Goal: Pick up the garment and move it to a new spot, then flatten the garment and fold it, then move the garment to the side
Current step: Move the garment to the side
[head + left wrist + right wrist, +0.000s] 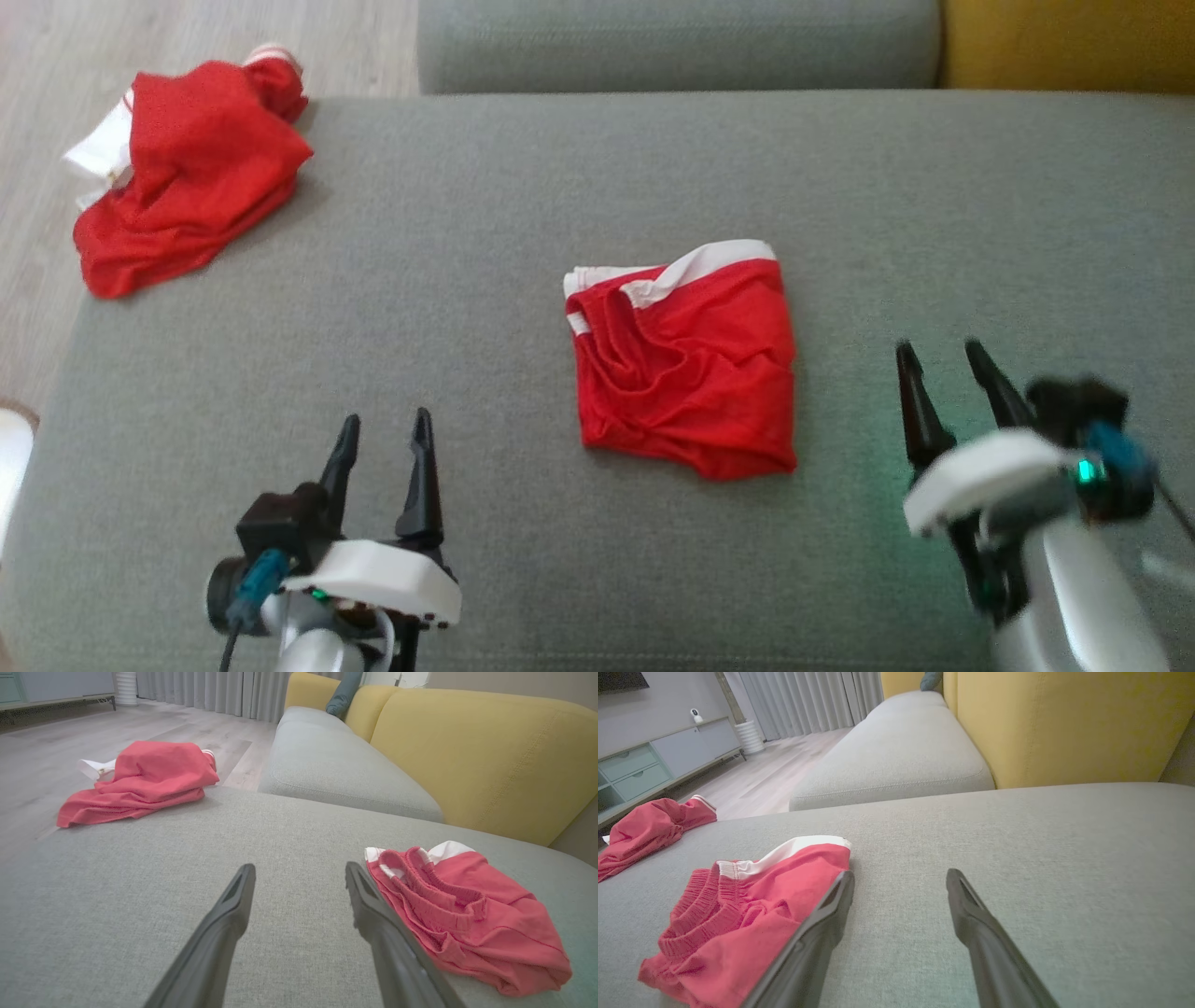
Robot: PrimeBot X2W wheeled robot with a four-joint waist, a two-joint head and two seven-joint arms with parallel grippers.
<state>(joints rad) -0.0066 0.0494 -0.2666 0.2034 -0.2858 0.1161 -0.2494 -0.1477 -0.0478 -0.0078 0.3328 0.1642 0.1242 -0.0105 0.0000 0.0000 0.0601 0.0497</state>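
Red folded shorts (686,359) sit mid grey cushion (467,233), btwn the arms. Both left gripper (386,417) n right gripper (936,344) spread open, holding nothing. Right one looks a bit nearer imo, shorts lie just to its left.

no writing, label, brand, number or sign is showing legibly in any view.
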